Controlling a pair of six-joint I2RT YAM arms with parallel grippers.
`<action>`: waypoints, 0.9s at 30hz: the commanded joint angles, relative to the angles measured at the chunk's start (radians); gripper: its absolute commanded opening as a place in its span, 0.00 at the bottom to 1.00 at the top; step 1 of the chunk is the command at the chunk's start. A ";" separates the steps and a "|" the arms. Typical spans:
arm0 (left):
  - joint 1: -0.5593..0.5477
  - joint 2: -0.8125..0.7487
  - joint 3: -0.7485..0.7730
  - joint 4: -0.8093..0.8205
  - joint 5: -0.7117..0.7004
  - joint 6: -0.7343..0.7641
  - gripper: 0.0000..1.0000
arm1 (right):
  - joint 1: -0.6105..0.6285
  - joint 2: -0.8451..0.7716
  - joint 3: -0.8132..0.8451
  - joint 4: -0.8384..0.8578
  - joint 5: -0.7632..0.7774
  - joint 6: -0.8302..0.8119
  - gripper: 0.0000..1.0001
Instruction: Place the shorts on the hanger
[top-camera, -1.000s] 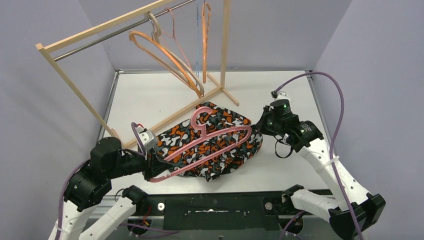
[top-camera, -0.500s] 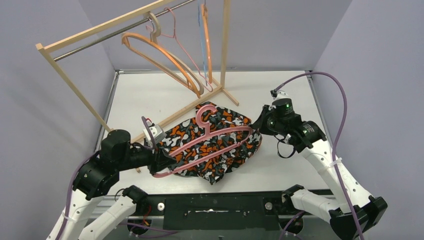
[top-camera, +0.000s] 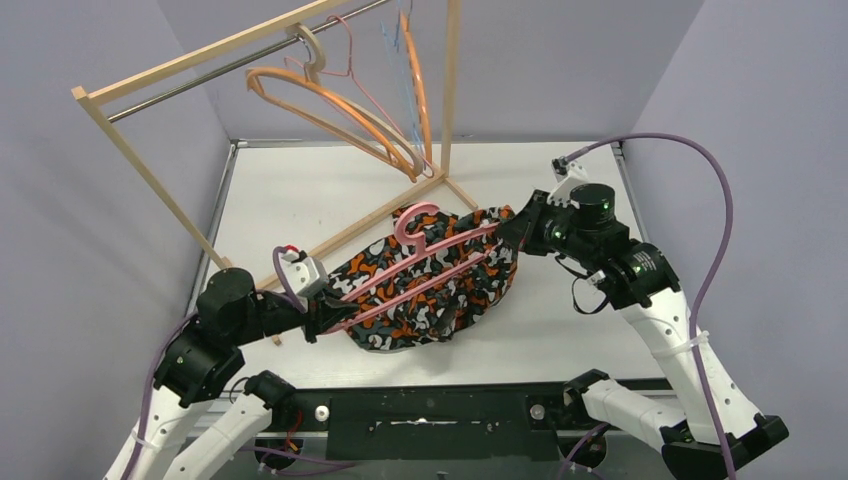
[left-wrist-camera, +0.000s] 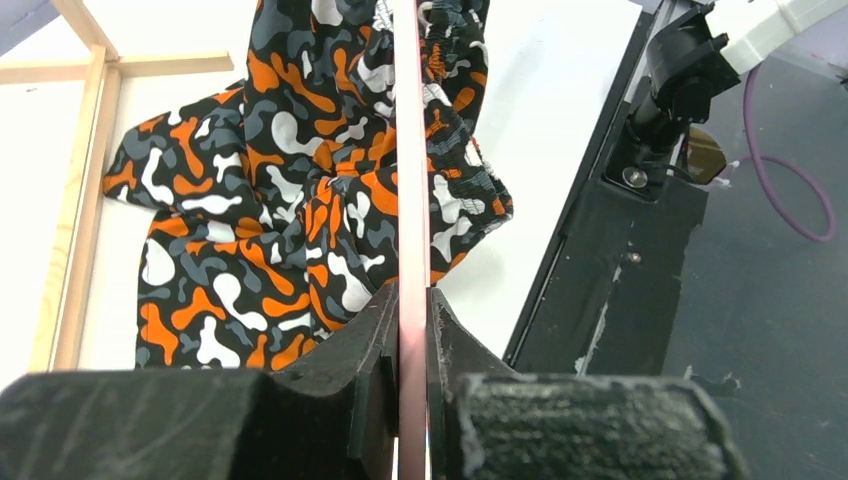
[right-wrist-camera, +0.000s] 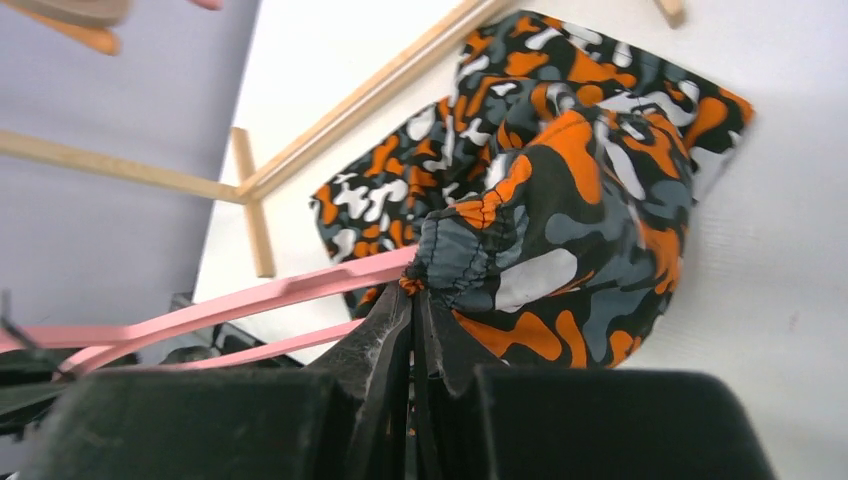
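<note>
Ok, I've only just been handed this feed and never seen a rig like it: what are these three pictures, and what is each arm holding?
Two robot arms are bolted at the near edge of a white table, each with a two-finger gripper. The wide picture looks down from above and behind them, left arm on the left; a wooden rack stands on the table. The other two pictures come from a camera on each wrist, looking along its own fingers. The left gripper is shut on one end of the pink hanger. The right gripper is shut on a bunched edge of the camouflage shorts. The hanger lies across the shorts; whether it is threaded through I cannot tell.
</note>
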 joint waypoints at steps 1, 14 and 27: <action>0.004 0.028 -0.011 0.227 0.092 0.097 0.00 | 0.002 -0.013 0.108 0.085 -0.120 0.001 0.00; 0.005 0.097 -0.048 0.332 0.169 0.182 0.00 | 0.012 0.042 0.209 0.067 -0.295 -0.133 0.00; 0.004 0.101 -0.182 0.642 0.170 0.097 0.00 | 0.211 0.124 0.282 0.046 -0.257 -0.174 0.01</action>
